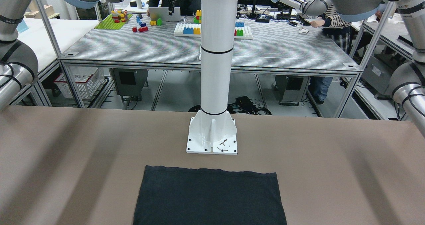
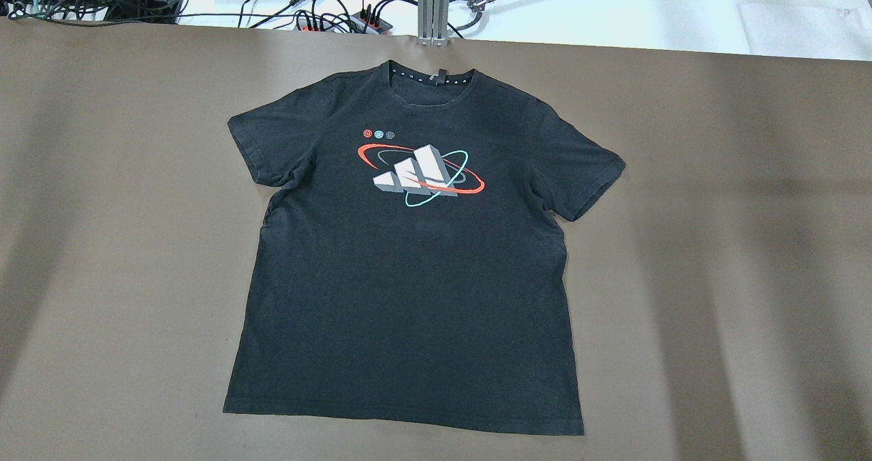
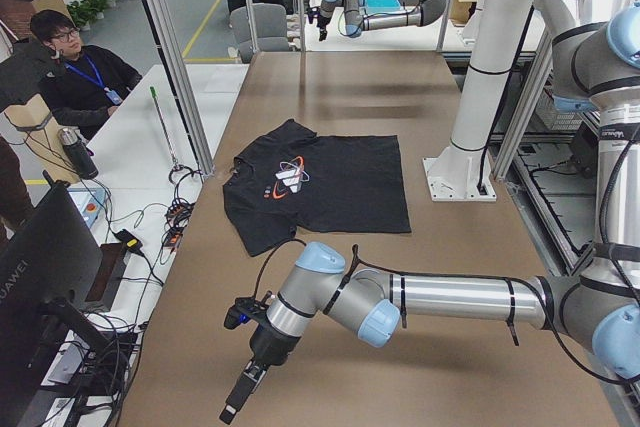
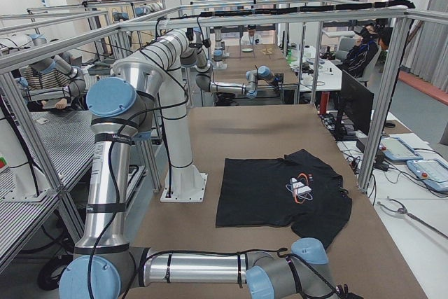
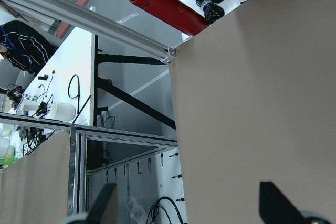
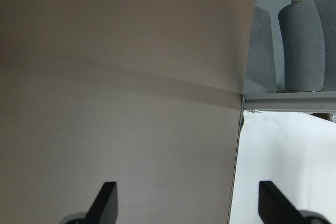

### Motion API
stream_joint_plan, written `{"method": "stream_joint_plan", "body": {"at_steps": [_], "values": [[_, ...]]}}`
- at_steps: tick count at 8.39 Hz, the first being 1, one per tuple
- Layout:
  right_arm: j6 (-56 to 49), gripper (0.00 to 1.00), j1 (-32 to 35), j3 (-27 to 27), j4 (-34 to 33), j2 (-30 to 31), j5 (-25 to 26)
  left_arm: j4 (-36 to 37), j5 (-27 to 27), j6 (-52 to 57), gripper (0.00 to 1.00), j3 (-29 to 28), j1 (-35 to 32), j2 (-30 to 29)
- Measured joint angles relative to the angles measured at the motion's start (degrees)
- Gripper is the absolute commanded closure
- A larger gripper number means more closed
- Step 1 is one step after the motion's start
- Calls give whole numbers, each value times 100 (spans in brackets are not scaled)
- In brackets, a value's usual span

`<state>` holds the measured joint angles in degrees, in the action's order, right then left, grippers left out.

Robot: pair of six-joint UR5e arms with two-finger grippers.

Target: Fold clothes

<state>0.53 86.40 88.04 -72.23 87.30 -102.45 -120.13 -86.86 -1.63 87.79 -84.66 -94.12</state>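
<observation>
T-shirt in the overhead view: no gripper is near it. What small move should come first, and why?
Probably swing the left gripper in toward the T-shirt, over the sleeve on that arm's side. The shirt lies flat, print up, sleeves spread, with no fold made yet. The left gripper and the right gripper both hang open over bare table, away from it.

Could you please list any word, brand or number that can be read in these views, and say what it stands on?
"HUAWEI": on the back of the monitor, in the exterior left view.
T-shirt: its logo is three bars with rings and carries no words.
Neck label: too small to read.
Nothing else is legible.
</observation>
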Motion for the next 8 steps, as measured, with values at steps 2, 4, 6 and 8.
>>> {"method": "stream_joint_plan", "body": {"at_steps": [2,4,6,8], "values": [[-4,6,0,-49,289,28,5,-2,29,15,5,11,-3,6],[-14,6,-14,-97,470,115,27,-3,-31,42,5,23,1,13],[-23,6,-45,-114,574,164,53,-9,-220,50,5,32,10,15],[-70,6,-58,-111,613,178,42,-54,-278,49,5,35,15,6]]}}
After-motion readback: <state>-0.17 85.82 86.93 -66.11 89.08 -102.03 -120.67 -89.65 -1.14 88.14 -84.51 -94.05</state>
